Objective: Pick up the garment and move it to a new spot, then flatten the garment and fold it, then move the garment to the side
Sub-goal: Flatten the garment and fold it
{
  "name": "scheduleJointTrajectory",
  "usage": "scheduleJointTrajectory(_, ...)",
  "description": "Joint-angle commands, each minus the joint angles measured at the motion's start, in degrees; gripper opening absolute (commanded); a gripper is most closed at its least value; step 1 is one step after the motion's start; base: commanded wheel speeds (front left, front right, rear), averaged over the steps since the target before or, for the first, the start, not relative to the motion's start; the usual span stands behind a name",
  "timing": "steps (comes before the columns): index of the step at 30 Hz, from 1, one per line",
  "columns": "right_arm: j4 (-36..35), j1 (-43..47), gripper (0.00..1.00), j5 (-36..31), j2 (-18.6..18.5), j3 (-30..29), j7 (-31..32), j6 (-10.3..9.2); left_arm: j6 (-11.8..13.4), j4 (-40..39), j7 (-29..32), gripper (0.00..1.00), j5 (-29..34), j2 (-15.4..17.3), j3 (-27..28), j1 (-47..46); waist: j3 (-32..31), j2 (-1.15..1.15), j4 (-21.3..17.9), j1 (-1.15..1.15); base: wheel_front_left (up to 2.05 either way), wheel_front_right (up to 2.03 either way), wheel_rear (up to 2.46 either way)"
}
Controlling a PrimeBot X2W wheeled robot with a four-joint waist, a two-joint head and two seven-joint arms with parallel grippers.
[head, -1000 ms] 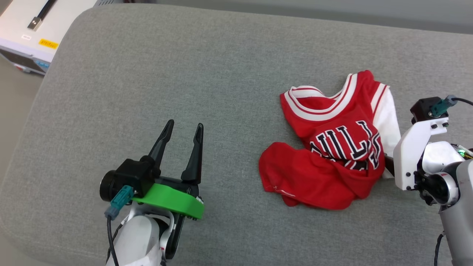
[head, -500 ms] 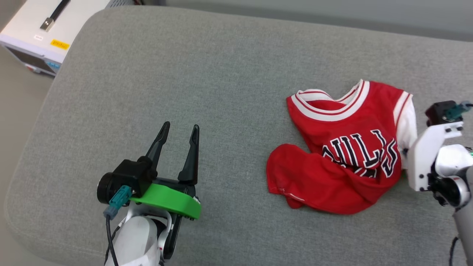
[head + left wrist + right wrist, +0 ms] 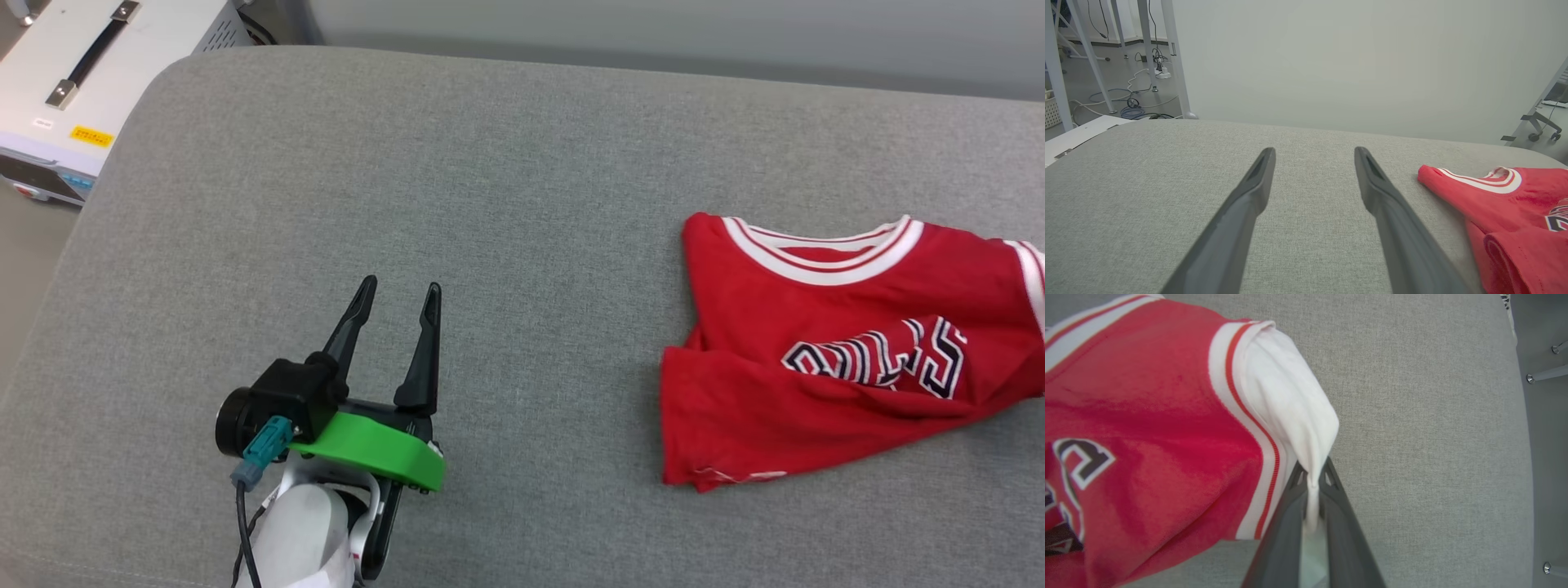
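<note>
We found all three views bright and evenly lit, with soft, diffuse light on the grey cushion [image 3: 522,163]. Shadows were faint: a pale one lay along the lower edge of the garment [image 3: 816,408], another beneath the left gripper [image 3: 401,286]. In the left wrist view its fingers [image 3: 1237,228] blurred near the lens, and the white frame legs [image 3: 1057,61] leaned from wide-angle distortion. The right gripper [image 3: 1312,468] was likewise soft up close, while the white sleeve [image 3: 1290,400] was sharp.

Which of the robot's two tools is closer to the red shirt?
Right. The right tool is clamped on the white sleeve of the shirt. The left tool stands open over the grey cushion, apart from the shirt, to its left in the head view.
</note>
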Motion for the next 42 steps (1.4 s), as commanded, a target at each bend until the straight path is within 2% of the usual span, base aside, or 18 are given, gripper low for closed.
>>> scheduleJointTrajectory(1,1.16,0.37,0.00,-1.06,-0.35,-1.06,-1.04,-0.04,-0.15,-0.07,-0.34,1.00,0.48,-0.23,-0.04,0.05,0.58,0.00,-0.09,0.00,0.00,0.00,0.00)
scheduleJointTrajectory(7,6.85,-0.77,0.00,-8.77,-1.38,-6.22,-5.15,-0.04,-0.16,0.03,-0.34,1.00,0.55,-0.14,-0.46,-0.35,1.19,0.00,0.10,0.00,0.00,0.00,0.00)
scheduleJointTrajectory(11,10.21,-1.39,0.00,-11.88,0.47,-8.48,-6.68,-0.04,-0.17,0.25,-0.34,1.00,0.57,-0.02,-0.59,-0.39,0.91,0.00,0.17,0.00,0.00,0.00,0.00)
scheduleJointTrajectory(12,10.89,-1.44,0.26,-12.37,0.89,-8.77,-7.20,-0.04,-0.17,0.36,-0.34,1.00,0.58,-0.02,-0.62,-0.36,0.67,0.00,0.10,0.00,0.00,0.00,0.00)
scheduleJointTrajectory(13,11.22,-1.53,1.00,-12.74,1.18,-8.93,-7.89,-0.04,-0.17,0.43,-0.34,1.00,0.59,-0.02,-0.65,-0.31,0.47,0.00,0.02,0.00,0.00,0.00,0.00)
scheduleJointTrajectory(18,11.07,-2.99,1.00,-13.12,3.61,-8.47,-13.14,-0.04,-0.17,1.16,-0.34,1.00,0.49,-0.01,-1.01,0.30,-1.68,0.00,-0.90,0.00,0.00,0.00,0.00)
scheduleJointTrajectory(24,6.29,-2.80,1.00,-8.85,5.91,-5.13,-21.36,-0.04,-0.17,1.71,-0.34,1.00,0.07,-0.04,-1.45,1.12,-4.91,0.00,-2.29,0.00,0.00,0.00,0.00)
scheduleJointTrajectory(32,-6.67,2.93,1.00,-0.65,9.24,-1.23,-31.82,-0.04,-0.17,1.84,-0.34,1.00,-0.94,-0.15,-2.43,2.19,-7.53,0.00,-3.57,0.00,0.00,0.00,0.00)
scheduleJointTrajectory(37,-15.41,9.66,1.00,1.27,13.89,-2.05,-37.74,-0.04,-0.17,2.26,-0.34,1.00,-1.57,-0.20,-4.14,3.08,-8.21,0.00,-3.79,0.00,0.00,0.00,0.00)
scheduleJointTrajectory(42,-20.94,14.93,1.00,1.06,18.73,-3.36,-40.24,-0.04,-0.17,3.25,-0.34,1.00,-2.53,-0.23,-6.34,3.77,-8.22,0.00,-4.36,0.00,0.00,0.00,0.00)
